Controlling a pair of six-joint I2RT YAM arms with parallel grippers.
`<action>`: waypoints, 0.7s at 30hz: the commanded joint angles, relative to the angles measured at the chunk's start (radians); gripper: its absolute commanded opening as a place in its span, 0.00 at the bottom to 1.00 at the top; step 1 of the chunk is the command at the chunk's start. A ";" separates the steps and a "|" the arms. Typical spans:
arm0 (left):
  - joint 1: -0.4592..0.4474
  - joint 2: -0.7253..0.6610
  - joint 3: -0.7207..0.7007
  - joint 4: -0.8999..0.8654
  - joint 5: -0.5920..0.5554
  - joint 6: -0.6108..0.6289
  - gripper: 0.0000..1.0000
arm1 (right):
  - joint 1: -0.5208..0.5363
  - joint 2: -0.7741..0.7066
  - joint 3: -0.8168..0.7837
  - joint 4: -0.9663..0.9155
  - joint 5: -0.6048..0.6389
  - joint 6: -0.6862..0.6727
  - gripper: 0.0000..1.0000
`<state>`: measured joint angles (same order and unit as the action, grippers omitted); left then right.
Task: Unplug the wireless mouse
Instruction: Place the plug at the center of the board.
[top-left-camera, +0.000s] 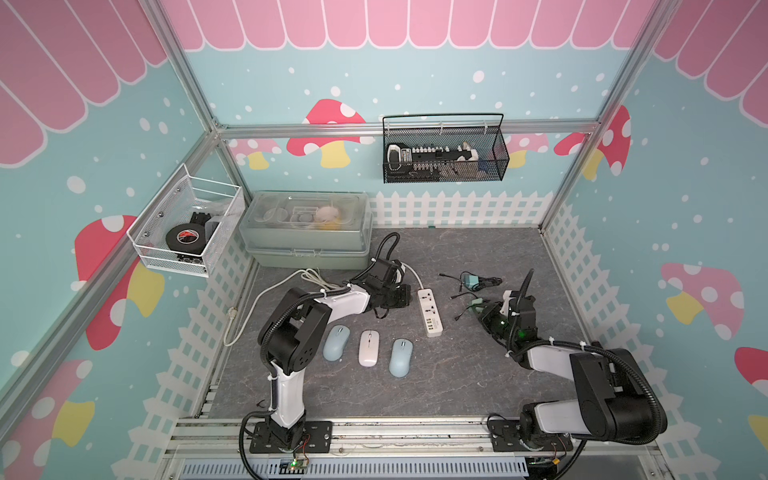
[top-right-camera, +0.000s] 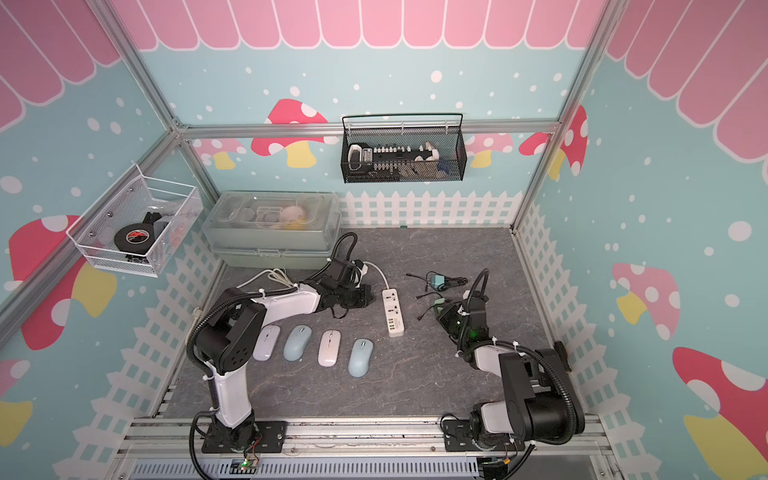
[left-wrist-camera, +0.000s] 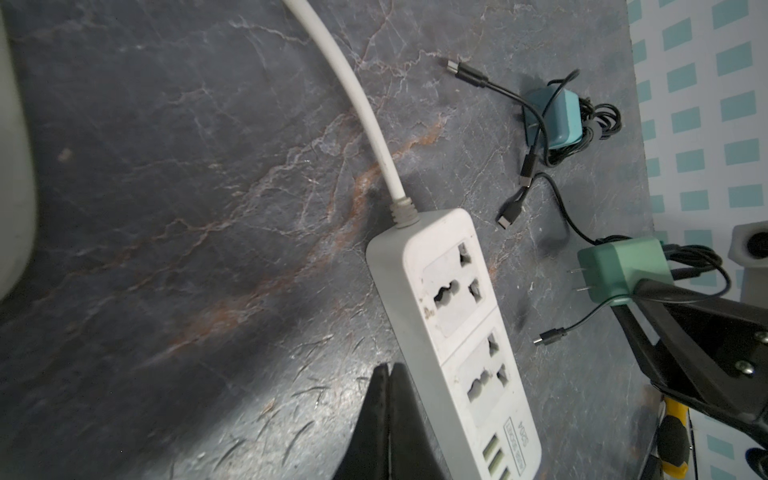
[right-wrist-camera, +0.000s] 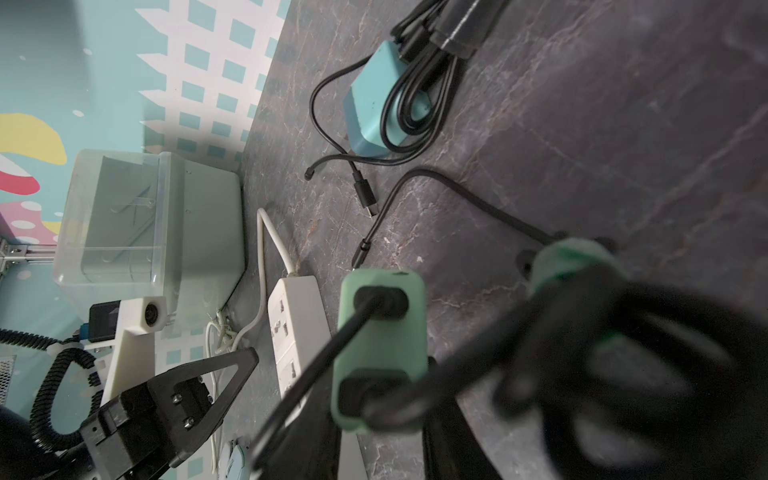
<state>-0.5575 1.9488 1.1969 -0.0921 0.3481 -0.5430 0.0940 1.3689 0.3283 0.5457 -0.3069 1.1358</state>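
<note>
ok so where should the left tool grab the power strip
Grip the power strip across its narrow width at the socket section, probably coming straight down from above. It lies flat on the mat with both long edges bare, and its white cord leaves the far end. The left tool sits shut beside one long edge.

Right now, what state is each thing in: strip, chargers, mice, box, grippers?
Power strip: both wall sockets empty.
Green charger: unplugged, held in right gripper, prongs bare.
Blue charger: unplugged, lying on table, cable coiled.
Mice: four, no cables attached.
Storage box: lid shut.
Left gripper: shut, empty.
</note>
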 joint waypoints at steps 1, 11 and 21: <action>0.007 -0.001 -0.003 0.003 -0.011 -0.003 0.00 | -0.018 -0.042 -0.006 -0.077 0.009 -0.056 0.33; 0.007 -0.007 -0.008 0.003 -0.011 -0.006 0.00 | -0.025 -0.098 -0.009 -0.245 0.017 -0.121 0.35; 0.007 -0.002 -0.007 0.005 -0.006 -0.005 0.00 | -0.028 -0.379 -0.011 -0.542 0.122 -0.178 0.36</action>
<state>-0.5571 1.9488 1.1969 -0.0921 0.3481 -0.5430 0.0715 1.0679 0.3225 0.1356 -0.2447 0.9943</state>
